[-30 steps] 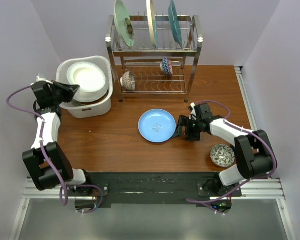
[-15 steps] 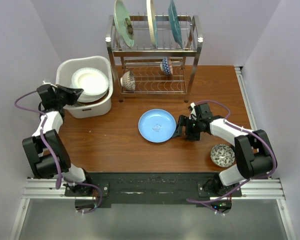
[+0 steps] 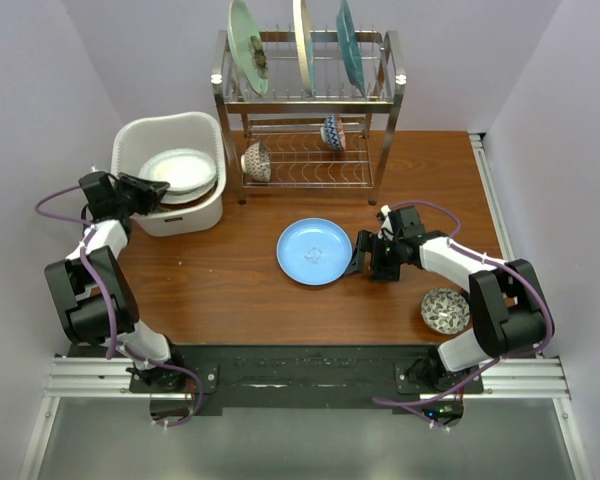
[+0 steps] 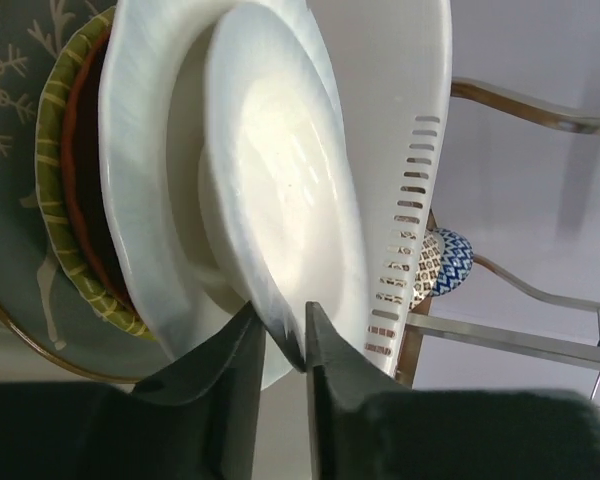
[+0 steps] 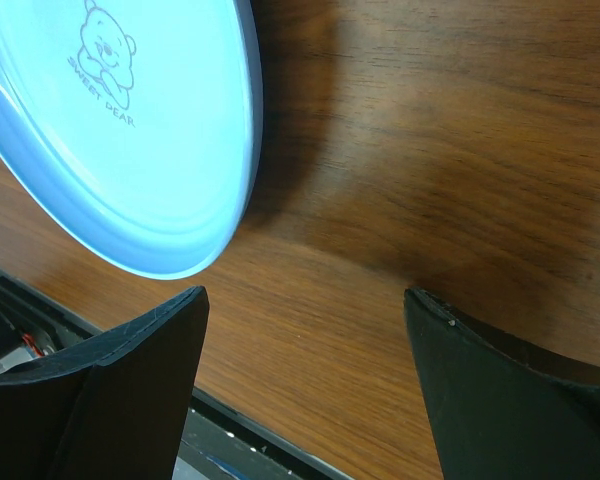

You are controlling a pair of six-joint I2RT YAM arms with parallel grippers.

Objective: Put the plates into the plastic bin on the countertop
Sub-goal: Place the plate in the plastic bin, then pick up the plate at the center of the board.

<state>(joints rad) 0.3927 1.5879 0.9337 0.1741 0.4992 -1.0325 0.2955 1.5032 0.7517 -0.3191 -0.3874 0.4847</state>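
White plate (image 3: 183, 169) has sunk into plastic bin (image 3: 166, 125) (left end effector (image 4: 281, 322) narrowly straddles its rim, grip unclear).

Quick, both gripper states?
Left gripper: jaws narrow around rim of round white plate; grip cannot be told.
Right gripper: open, empty, beside round blue plate.

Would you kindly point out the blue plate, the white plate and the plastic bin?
blue plate (image 3: 314, 250): top view, centre of its face.
white plate (image 3: 183, 168): top view, middle of its face.
plastic bin (image 3: 187, 216): top view, near outer wall.
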